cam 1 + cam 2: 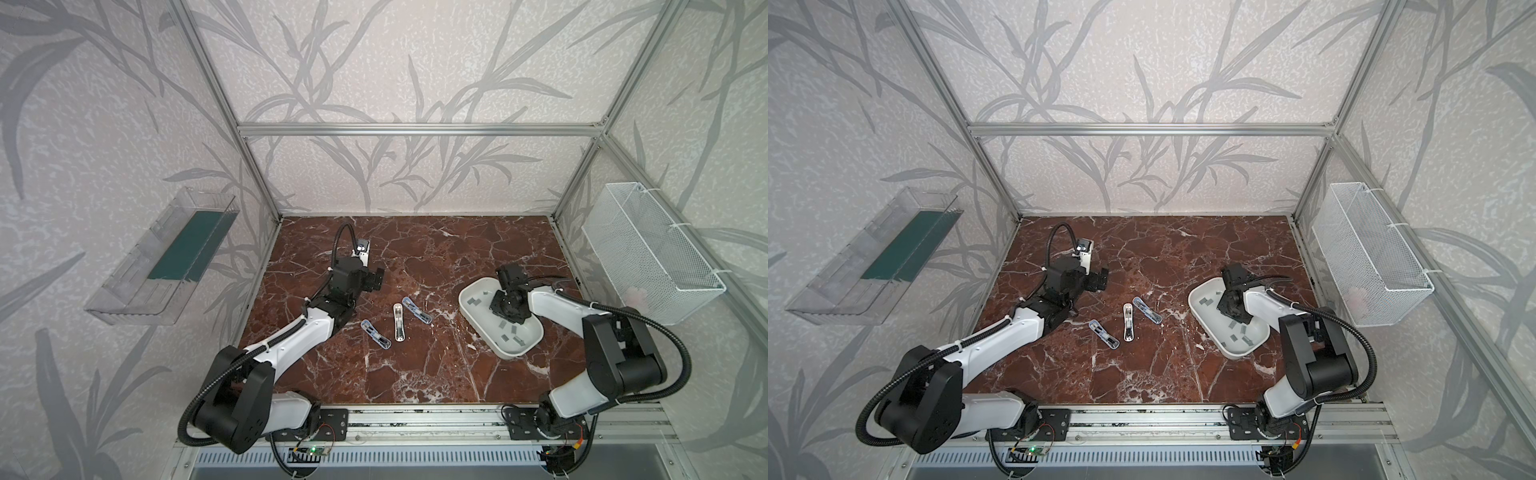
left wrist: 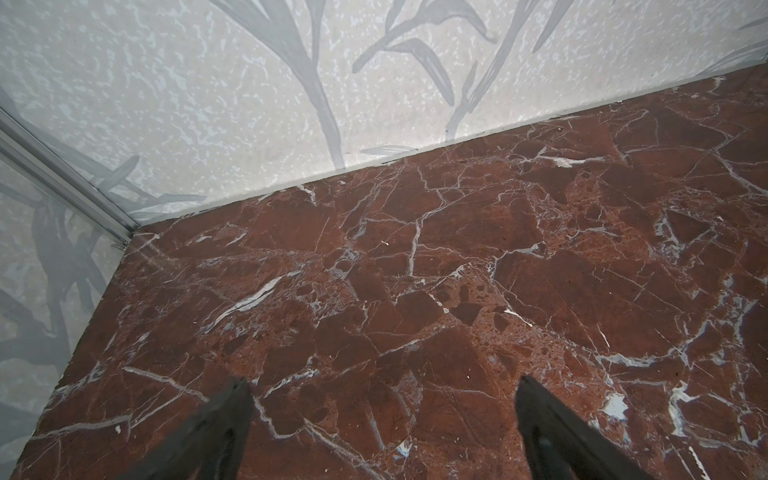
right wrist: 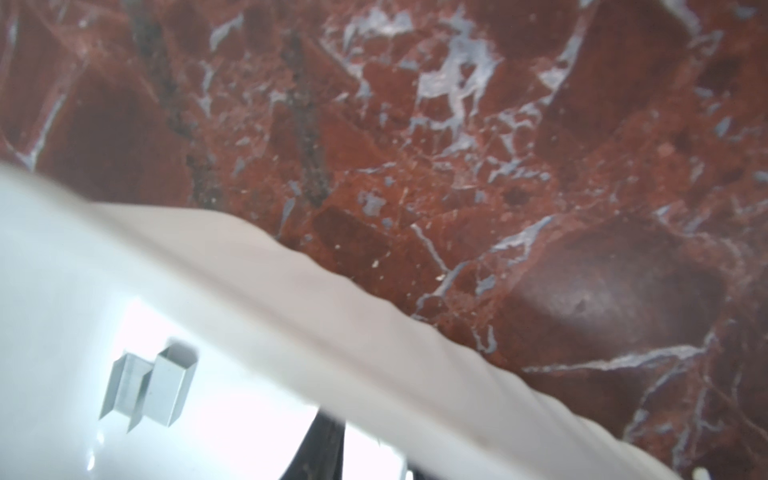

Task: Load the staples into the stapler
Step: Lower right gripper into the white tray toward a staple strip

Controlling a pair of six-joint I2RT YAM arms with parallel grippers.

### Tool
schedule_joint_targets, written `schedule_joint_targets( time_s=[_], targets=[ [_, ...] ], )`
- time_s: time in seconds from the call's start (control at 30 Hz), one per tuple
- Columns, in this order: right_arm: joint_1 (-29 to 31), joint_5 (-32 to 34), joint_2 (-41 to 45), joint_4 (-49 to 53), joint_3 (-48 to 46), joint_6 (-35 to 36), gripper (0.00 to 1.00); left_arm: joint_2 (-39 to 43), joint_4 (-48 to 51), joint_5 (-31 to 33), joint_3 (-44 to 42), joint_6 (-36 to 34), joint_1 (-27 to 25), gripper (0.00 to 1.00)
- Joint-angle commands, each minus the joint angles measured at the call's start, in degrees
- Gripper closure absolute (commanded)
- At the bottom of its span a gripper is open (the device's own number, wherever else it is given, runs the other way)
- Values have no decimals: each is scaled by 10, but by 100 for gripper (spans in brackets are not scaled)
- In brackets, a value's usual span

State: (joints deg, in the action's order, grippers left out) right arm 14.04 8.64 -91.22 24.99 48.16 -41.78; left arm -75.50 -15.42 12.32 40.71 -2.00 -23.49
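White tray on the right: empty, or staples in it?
Not empty. Several grey staples lie scattered inside the white tray in both top views; the right wrist view shows two close up.

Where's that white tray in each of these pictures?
A top view: white tray right of centre on the red marble table.
A top view: white tray, same place.
Left wrist: not in it.
Right wrist: white tray close up, staples inside.
Shared landmark: red marble table, all four views.

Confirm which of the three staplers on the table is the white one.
The middle stapler: opaque white, whereas the left stapler and right stapler flanking it are bluish and see-through.
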Motion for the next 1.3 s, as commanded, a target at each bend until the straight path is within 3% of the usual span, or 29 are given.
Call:
schedule_joint_targets(
  time_s=[0.0,0.3,0.63,1.27],
  targets=[
    [3,19,-22,41,22,31,72,-3,-1,-4,5,-7,3,1],
    [2,44,-28,60,36,49,73,2,2,-4,4,-6,3,1],
    [-13,-10,-47,14,15,34,80,0,6,-8,7,-5,3,1],
    [-11,8,20,38,11,49,91,-7,14,-17,12,0,3,1]
  ],
)
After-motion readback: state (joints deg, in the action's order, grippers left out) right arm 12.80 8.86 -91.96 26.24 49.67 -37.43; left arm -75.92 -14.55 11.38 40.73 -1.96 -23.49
